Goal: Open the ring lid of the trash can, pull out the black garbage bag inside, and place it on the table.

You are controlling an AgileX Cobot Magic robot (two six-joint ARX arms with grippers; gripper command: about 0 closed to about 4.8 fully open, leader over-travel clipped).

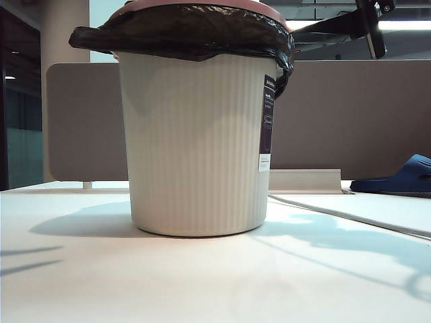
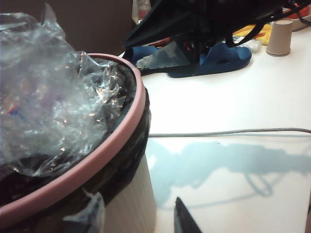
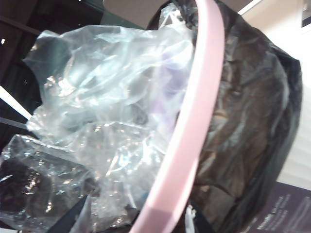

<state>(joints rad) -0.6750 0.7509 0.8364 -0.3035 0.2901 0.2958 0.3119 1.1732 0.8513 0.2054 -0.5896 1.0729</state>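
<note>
Left hand: beside the can, near the rim, one dark fingertip in view; grasp state cannot be told.
Trash can: upright, mid-counter.
Ring lid: seated on the rim, clamping the bag; opening not yet done.
Black garbage bag: inside, edge folded over the rim; pulling out and placing remain.
Right hand: close over the rim, apparently closed, gripping the ring lid.

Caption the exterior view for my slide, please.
Ribbed cream trash can on the table, black garbage bag clamped under pink ring lid.
</note>
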